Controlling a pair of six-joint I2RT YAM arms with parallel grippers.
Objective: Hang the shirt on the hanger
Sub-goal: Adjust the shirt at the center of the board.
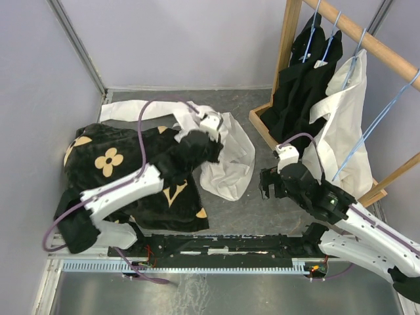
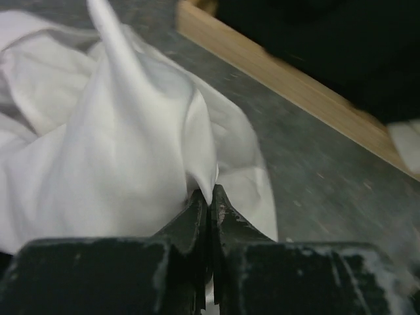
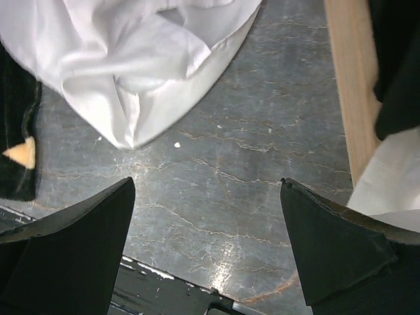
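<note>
The white shirt (image 1: 230, 164) lies crumpled on the grey table beside the black flowered cloth, one sleeve trailing to the back left. My left gripper (image 1: 215, 152) is over its upper part. In the left wrist view the jaws (image 2: 211, 193) are shut on a pinched fold of the shirt (image 2: 111, 144), which rises to a peak. My right gripper (image 1: 266, 184) hovers open to the right of the shirt; nothing but bare table shows between its fingers (image 3: 207, 180), with the shirt's hem (image 3: 131, 59) beyond. A light-blue wire hanger (image 1: 380, 118) hangs at the rack's far right.
A black cloth with tan flowers (image 1: 111, 164) covers the left of the table. The wooden rack (image 1: 289, 46) stands at the back right, holding black shirts (image 1: 308, 79) and a white garment (image 1: 344, 131) on blue hangers. Its base board (image 3: 351, 85) lies just right of my right gripper.
</note>
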